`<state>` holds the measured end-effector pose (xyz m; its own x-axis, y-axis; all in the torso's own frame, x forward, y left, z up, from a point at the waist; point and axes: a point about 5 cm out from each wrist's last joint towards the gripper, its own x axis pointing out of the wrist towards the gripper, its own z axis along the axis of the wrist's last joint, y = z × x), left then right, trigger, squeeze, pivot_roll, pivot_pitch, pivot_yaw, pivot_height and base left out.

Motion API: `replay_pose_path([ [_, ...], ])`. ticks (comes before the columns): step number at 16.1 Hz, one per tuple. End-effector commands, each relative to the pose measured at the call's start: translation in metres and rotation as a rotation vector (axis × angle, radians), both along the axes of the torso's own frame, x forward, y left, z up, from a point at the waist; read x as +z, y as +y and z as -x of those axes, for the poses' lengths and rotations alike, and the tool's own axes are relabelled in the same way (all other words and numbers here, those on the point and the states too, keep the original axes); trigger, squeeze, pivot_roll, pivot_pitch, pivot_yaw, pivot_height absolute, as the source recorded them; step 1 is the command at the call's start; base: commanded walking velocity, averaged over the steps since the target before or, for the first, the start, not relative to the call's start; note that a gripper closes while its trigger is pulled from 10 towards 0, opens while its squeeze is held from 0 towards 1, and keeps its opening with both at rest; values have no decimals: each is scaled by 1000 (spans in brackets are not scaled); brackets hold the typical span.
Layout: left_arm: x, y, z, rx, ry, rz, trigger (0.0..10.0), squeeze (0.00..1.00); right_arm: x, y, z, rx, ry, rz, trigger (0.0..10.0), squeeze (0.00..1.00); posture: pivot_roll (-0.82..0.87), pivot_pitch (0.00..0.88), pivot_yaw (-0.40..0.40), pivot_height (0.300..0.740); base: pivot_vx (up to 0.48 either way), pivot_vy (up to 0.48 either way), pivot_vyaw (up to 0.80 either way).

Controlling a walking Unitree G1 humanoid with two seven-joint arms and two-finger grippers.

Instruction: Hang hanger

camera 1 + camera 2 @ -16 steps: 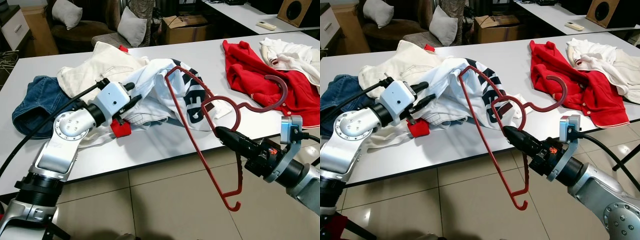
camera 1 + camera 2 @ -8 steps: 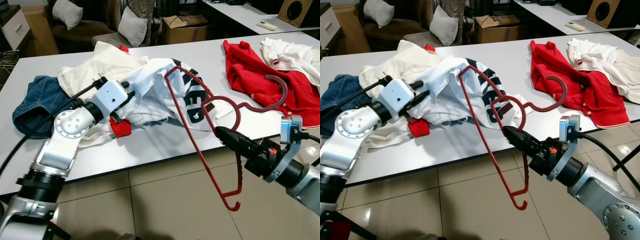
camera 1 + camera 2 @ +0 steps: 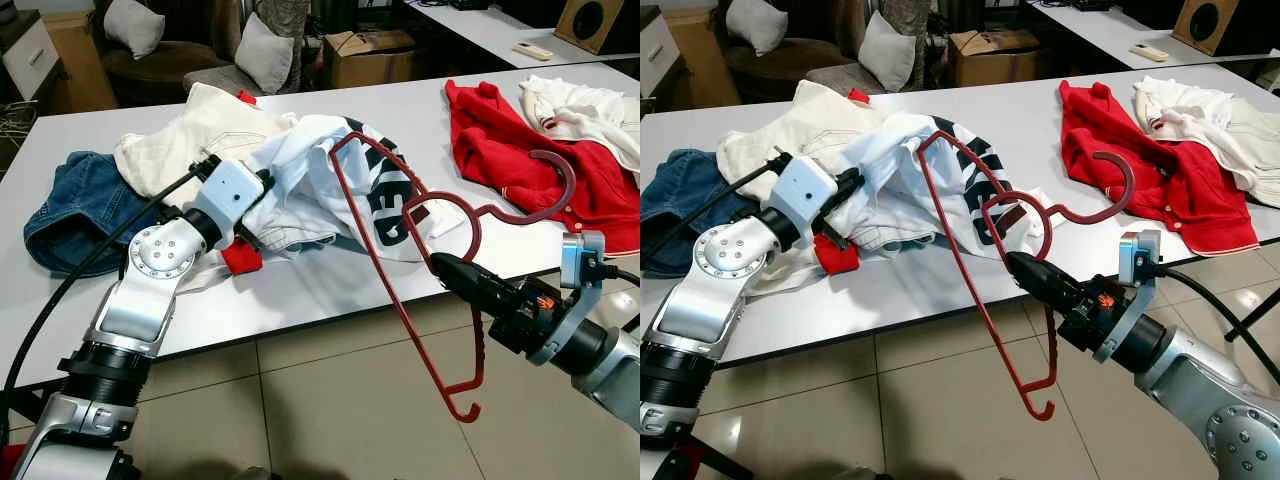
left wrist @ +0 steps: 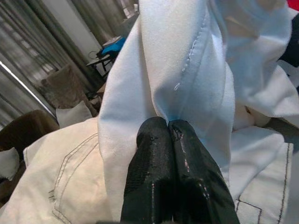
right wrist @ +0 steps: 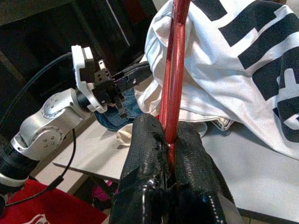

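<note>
A red hanger [image 3: 372, 232] hangs tilted over the white table's front edge [image 3: 300, 290], its top corner against a white shirt with black lettering [image 3: 320, 165]. My right gripper [image 3: 440, 264] is shut on the hanger near its neck; in the right wrist view the red bar [image 5: 174, 70] runs up from between the black fingers [image 5: 145, 144]. My left gripper [image 3: 264, 196] is at the shirt's left side. It is shut on a fold of the white shirt fabric [image 4: 187, 60], with both fingertips [image 4: 154, 135] pressed together.
On the table lie blue jeans [image 3: 75, 200], a cream garment [image 3: 200, 125], a red scrap [image 3: 240, 258], a red garment [image 3: 500, 140] and pale clothes [image 3: 585, 112]. A cardboard box [image 3: 365, 55] and cushioned seats [image 3: 262, 50] stand behind. Tiled floor lies below the table's front edge.
My left gripper has moved right into the white shirt and shut on a fold of it. The right gripper and the hanger have stayed put.
</note>
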<state>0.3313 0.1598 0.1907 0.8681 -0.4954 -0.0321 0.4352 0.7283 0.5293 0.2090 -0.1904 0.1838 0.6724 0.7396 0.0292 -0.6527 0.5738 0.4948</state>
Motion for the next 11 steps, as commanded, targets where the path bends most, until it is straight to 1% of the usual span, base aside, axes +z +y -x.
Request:
replay_pose_path([
  [1,7,6,-3,22,-8,38,0,0,6,1,1,4,-36,-7,10000,0,-214,0,17,740,0,0,0],
  [4,12,13,-3,22,-3,86,0,0,5,0,1,-7,-30,1,10000,0,-206,0,16,740,0,0,0],
  [5,32,25,-5,-15,5,188,0,0,-2,-11,-8,-107,-24,52,10000,0,-182,0,23,740,0,0,0],
  [6,39,27,-5,-35,9,217,0,0,-4,-14,-11,-144,-26,69,10000,0,-182,0,23,740,0,0,0],
  [8,56,30,-8,-100,5,231,0,0,-2,-20,-20,-196,-47,66,10000,0,-167,0,39,740,0,0,0],
  [9,76,33,-16,-139,-28,229,0,0,4,-22,-29,-199,-86,65,10000,0,-159,0,54,740,0,0,0],
  [10,92,35,-23,-138,-68,243,0,0,9,-22,-34,-197,-114,64,10000,0,-154,0,68,740,0,0,0],
  [11,102,36,-28,-135,-96,254,0,0,12,-23,-38,-196,-132,63,10000,0,-154,0,68,740,0,0,0],
])
